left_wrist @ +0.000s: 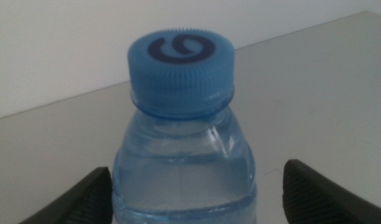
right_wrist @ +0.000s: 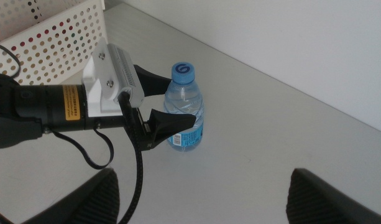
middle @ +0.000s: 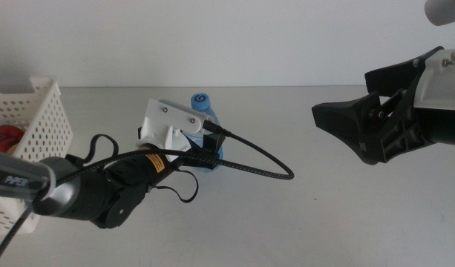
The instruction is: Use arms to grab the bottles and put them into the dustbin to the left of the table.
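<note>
We see the left gripper reaching in from the left of the table, its white housing and yellow sticker turned up toward the middle camera and a black cable looping off its wrist across the tabletop. Its two dark jaws are spread apart, one on each side of the water bottle, which stands upright near the middle of the table, toward the far edge. In the left wrist view the bottle fills the space between the jaws, blue cap on top, and we can make out a strip of bare table between the right jaw tip and the clear wall of the bottle, so the jaws straddle it without pressing on it. The right wrist view shows the same: one jaw passes behind the bottle's shoulder, the other in front just above the blue label, with the bottle sitting between them.

The dustbin stands at the left edge of the table, well apart from the bottle, with something red lying inside it.

The right gripper hangs above the right side of the table, well apart from the bottle, its jaws wide open and holding nothing
</note>
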Robot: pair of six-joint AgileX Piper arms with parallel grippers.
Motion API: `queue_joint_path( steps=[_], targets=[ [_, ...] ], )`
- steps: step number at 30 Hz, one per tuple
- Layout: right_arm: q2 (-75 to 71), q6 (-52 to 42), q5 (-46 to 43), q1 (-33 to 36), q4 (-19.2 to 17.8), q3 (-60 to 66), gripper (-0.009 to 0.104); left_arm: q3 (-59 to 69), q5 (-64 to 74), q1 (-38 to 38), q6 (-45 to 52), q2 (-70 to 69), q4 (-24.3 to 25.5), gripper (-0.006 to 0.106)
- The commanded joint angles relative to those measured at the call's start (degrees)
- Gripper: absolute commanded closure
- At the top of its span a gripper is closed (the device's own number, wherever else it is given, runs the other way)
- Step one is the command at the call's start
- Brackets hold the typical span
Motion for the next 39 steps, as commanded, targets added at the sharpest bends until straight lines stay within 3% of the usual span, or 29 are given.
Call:
queue_joint_path(
  steps=[1,5,10,14,18,21,28,31,39],
  targets=[
    [-0.7,-0.46,-3.62,0.01,-0.43,-2.04,0.017,-1.49,-10.9,0.08,-0.27,0.49,-1.42,0.007],
    [-0.7,-0.46,-3.62,0.01,-0.43,-2.04,0.017,-1.78,-16.23,0.08,-0.5,4.23,-2.41,0.014],
    [-0.7,-0.46,-3.62,0.01,-0.43,-2.04,0.017,-2.94,-15.81,0.08,-2.61,6.54,-2.51,0.036],
    [-0.7,-0.46,-3.62,0.01,-0.43,-2.04,0.017,-2.94,-12.82,0.51,-3.7,5.33,3.48,0.073],
    [-0.7,-0.46,-3.62,0.01,-0.43,-2.04,0.017,-3.08,1.2,0.63,-7.35,-0.69,1.74,0.102],
    [-0.7,-0.46,-3.62,0.01,-0.43,-2.04,0.017,-4.59,13.94,0.63,-7.42,-8.09,-0.22,0.102],
    [-0.7,-0.46,-3.62,0.01,-0.43,-2.04,0.017,-16.28,47.77,1.7,-6.51,-21.36,2.35,0.102],
    [-0.7,-0.46,-3.62,0.01,-0.43,-2.04,0.017,-23.29,60.12,5.79,-3.27,-23.26,1.21,0.102],
    [-0.7,-0.46,-3.62,0.01,-0.43,-2.04,0.017,-39.58,88.67,22.25,17.4,-23.41,-5.63,0.102]
  ],
)
